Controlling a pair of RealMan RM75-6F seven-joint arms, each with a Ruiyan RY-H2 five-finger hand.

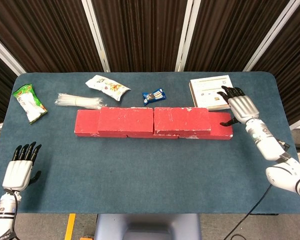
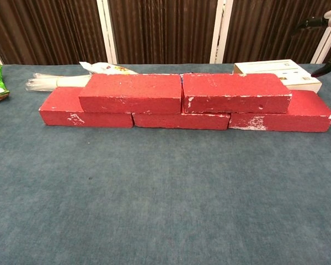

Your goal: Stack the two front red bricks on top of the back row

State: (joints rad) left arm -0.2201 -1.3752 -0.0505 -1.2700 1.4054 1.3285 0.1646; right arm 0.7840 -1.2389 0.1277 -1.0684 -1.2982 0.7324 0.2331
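Two red bricks, a left one point(image 1: 126, 120) point(image 2: 131, 93) and a right one point(image 1: 182, 120) point(image 2: 235, 92), lie side by side on top of a bottom row of red bricks point(image 1: 87, 122) point(image 2: 278, 115). My right hand point(image 1: 238, 105) hovers open off the row's right end, above the white box, holding nothing; only its dark fingertips point(image 2: 326, 69) show at the chest view's right edge. My left hand point(image 1: 21, 166) hovers open at the table's front left, far from the bricks.
Behind the row lie a white box point(image 1: 214, 92) point(image 2: 281, 73), a small blue packet point(image 1: 154, 95), a white snack bag point(image 1: 107, 87), a clear plastic sleeve point(image 1: 79, 101) and a green bag point(image 1: 29, 102) at the far left. Blue cloth table point(image 1: 150, 175) spreads in front.
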